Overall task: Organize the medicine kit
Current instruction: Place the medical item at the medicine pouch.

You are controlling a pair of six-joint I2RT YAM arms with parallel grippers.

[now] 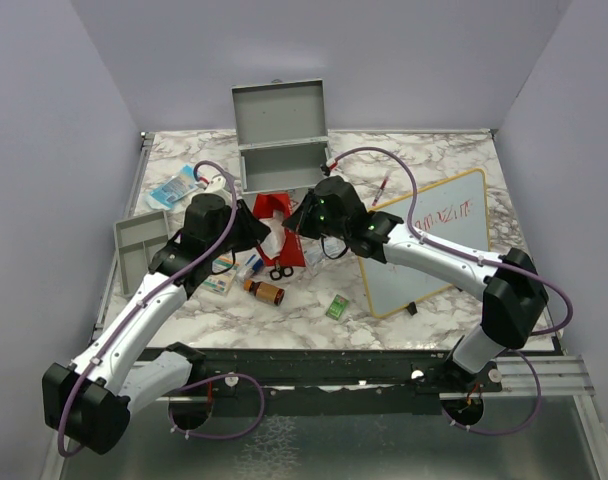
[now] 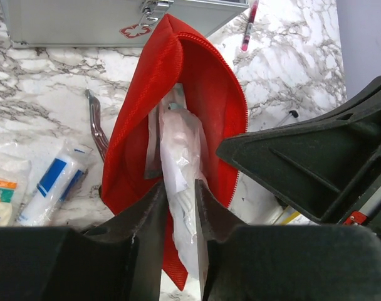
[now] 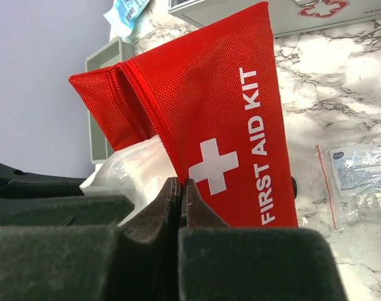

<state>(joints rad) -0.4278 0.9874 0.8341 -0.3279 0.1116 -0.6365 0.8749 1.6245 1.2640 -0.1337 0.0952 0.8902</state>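
The grey medicine kit [image 1: 282,165] stands open at the back centre with its lid up; its front also shows in the left wrist view [image 2: 71,22]. In front of it my right gripper holds a red "FIRST AID KIT" pouch [image 1: 276,212] upright. My right gripper [image 3: 180,185] is shut on the pouch's [image 3: 222,113] zipper edge. My left gripper [image 2: 179,194] is shut on a clear plastic packet [image 2: 178,157] that sticks partway into the pouch's open mouth [image 2: 203,81]. The packet also shows in the right wrist view [image 3: 125,169].
A shallow grey divided tray [image 1: 136,245] lies at the left and a wood-framed whiteboard [image 1: 434,240] at the right. A brown bottle [image 1: 265,291], scissors [image 1: 281,271], a green packet [image 1: 336,307], blue packets [image 1: 174,188] and a red pen [image 1: 384,188] lie on the marble table.
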